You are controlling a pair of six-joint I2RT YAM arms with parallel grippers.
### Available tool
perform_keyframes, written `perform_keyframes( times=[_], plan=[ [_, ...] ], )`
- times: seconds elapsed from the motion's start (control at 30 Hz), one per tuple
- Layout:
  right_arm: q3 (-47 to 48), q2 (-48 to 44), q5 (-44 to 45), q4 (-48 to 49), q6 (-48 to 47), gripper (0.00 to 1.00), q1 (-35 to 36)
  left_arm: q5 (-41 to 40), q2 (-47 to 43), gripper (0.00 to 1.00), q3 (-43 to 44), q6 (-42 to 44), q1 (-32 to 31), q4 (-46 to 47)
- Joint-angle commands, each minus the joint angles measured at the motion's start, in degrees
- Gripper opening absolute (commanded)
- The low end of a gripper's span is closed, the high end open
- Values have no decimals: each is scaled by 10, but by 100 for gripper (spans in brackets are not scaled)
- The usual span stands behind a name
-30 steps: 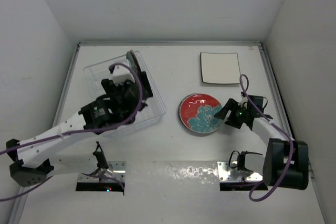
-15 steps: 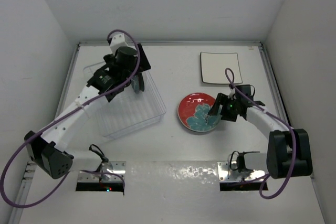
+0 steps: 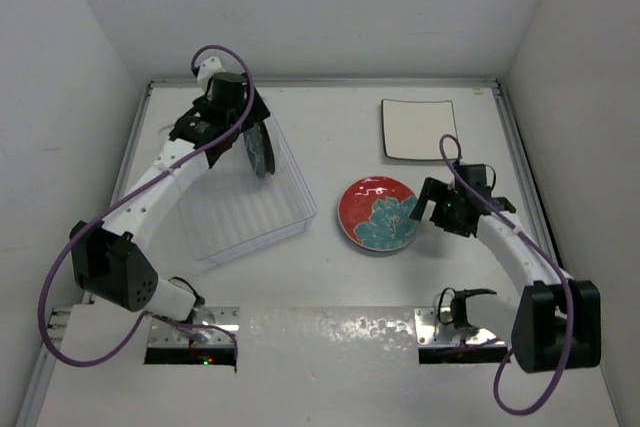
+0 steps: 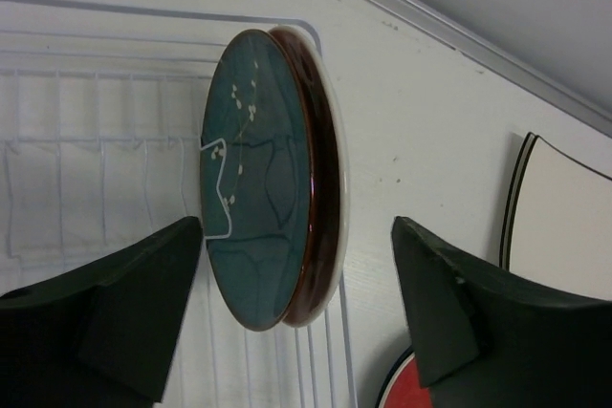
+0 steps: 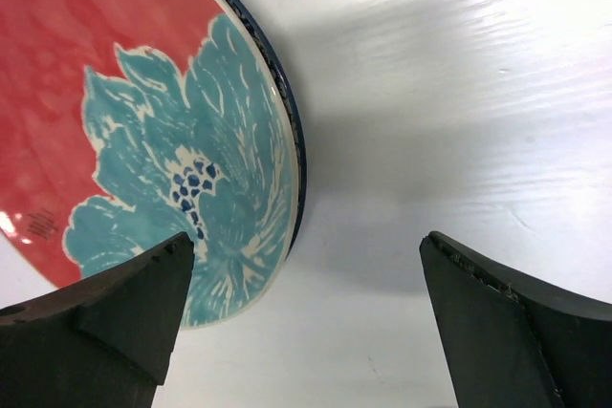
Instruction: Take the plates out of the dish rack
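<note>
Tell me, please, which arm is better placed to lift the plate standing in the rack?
Left: the left pincer, open, faces that upright plate; the right pincer is beside the red plate.

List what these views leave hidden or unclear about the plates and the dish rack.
- Left wrist: whether the white rim behind the teal-faced plate is a second plate; that plate hides it.
- Left wrist: most of the square cream plate, cut by the right edge.
- Right wrist: the red plate runs past the top and left edges.
- Top view: the dish rack's far corner, covered by the left gripper.
</note>
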Motion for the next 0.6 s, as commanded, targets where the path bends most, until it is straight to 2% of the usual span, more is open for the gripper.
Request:
perform_keyframes(
  times=[0.0, 0.07, 0.17, 0.27, 0.57],
  plan=[
    [34, -50, 45, -27, -6, 99, 2, 25, 18, 73, 6, -14, 22, 40],
    [42, -65, 44, -44, -12, 99, 2, 45, 34, 65, 9, -18, 40, 39],
    [48, -77, 46, -51, -22, 99, 3, 76, 31, 61, -11, -21, 58, 66],
    [49, -71, 44, -52, -26, 99, 2, 105, 20, 61, -41, -23, 67, 94],
    [36, -54, 31, -34, -29, 99, 2, 149, 39, 59, -48, -29, 81, 123]
  ],
)
